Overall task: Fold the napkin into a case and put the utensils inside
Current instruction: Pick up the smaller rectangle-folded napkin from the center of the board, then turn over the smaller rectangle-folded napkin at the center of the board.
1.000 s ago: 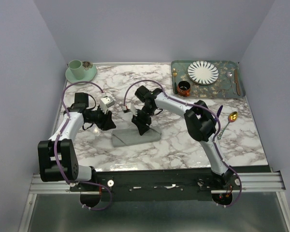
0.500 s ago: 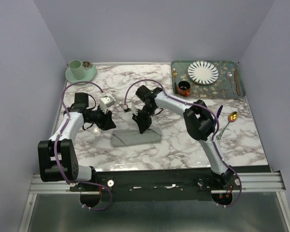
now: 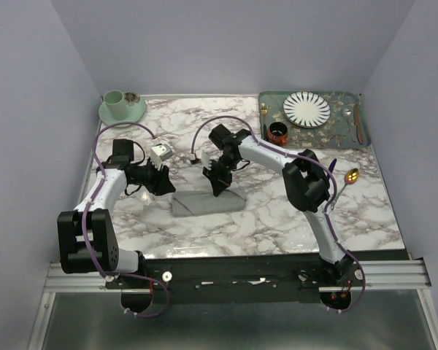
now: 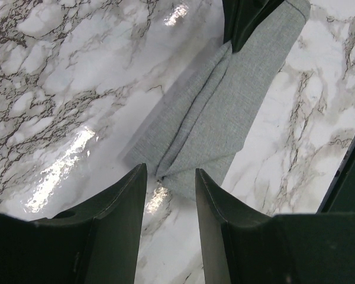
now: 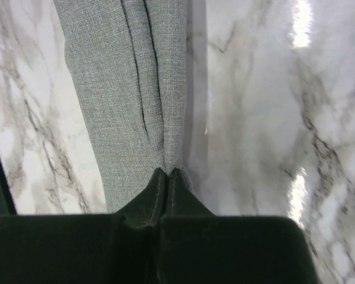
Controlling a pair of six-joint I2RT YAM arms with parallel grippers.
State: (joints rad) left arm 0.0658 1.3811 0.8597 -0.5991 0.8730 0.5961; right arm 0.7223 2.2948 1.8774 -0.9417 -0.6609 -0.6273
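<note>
Napkin (image 3: 208,203) lies mid-table (image 3: 277,226) as a narrow grey strip, folded lengthwise, with a seam running down its middle.

Right hand (image 5: 167,173) is clenched near the middle of the far long edge, pinching the raised fold where the layers meet. Left hand (image 4: 170,171) is half-spread and grasps nothing, hovering over the left end.

Utensils (image 3: 352,176) lie on the table off to the right, well apart from the cloth and near the tray (image 3: 334,130).

Step, as judged: folding, with the case being shaped and nothing inside yet. The next move likely calls for carrying the pinched layer over without dragging the whole strip. The left hand could pin its end.

No brands, labels or writing can be read.
</note>
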